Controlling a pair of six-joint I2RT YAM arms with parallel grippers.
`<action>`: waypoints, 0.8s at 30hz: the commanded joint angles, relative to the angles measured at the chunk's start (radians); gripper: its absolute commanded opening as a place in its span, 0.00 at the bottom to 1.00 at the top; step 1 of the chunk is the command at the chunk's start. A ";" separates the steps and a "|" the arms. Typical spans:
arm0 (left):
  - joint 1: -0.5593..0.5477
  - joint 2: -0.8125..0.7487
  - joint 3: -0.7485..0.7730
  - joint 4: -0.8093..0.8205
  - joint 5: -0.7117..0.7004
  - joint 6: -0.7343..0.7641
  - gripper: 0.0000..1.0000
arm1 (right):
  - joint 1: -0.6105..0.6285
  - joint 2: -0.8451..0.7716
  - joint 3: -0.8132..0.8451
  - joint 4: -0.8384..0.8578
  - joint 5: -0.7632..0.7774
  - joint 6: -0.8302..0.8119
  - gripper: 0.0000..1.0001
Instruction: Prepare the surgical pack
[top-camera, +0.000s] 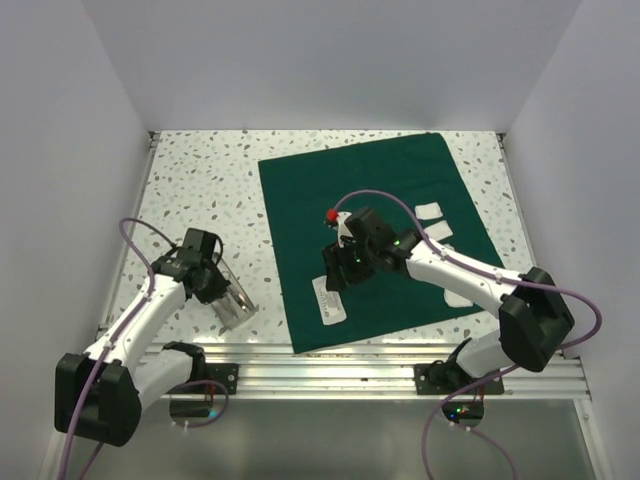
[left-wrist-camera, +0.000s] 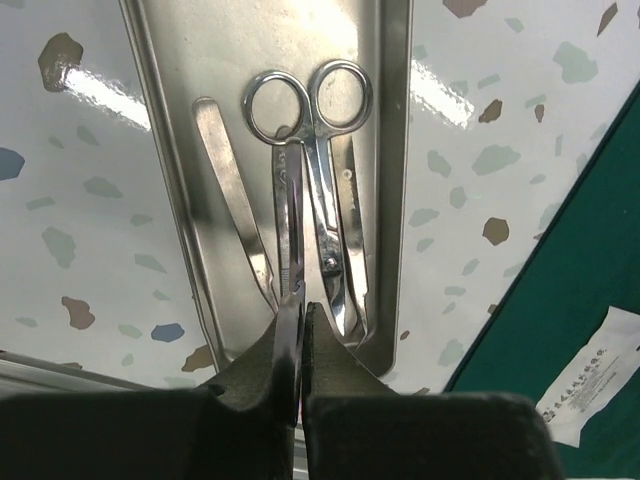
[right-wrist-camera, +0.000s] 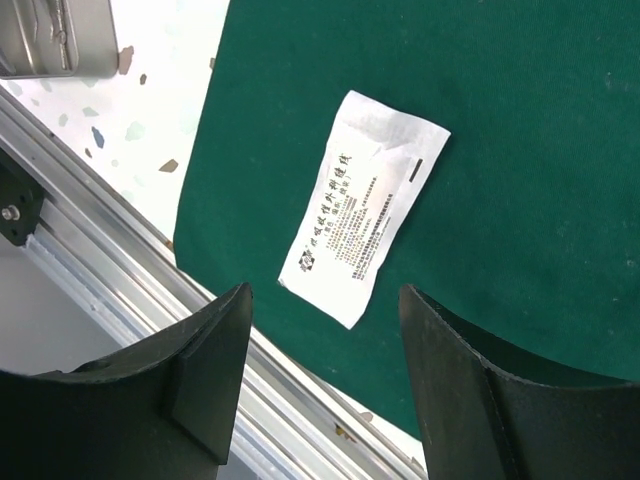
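One sachet (right-wrist-camera: 362, 205) is lying slantwise on the surgical pack (right-wrist-camera: 520, 150), right under the open right tool (right-wrist-camera: 325, 290); left tool (left-wrist-camera: 303, 300) is sitting closed.

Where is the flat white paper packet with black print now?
In the top view, the white packet lies on the dark green matte cloth, near its front left corner, just below the right hand.

The only print stood on the white sachet (right-wrist-camera: 365, 205) lying on the dark green cloth (right-wrist-camera: 500, 120): several lines of black Chinese characters along its length, a small logo at one end and a short black bar near the other; the characters were too small to make out
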 joint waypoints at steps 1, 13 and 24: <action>0.034 0.022 -0.018 0.079 -0.001 0.058 0.00 | 0.001 0.010 -0.012 0.036 0.010 0.021 0.64; 0.141 0.053 -0.069 0.177 0.131 0.098 0.34 | 0.001 0.111 -0.008 0.042 0.022 0.036 0.63; 0.140 -0.168 -0.047 0.122 0.293 0.111 0.57 | -0.002 0.211 0.006 0.059 0.013 0.010 0.50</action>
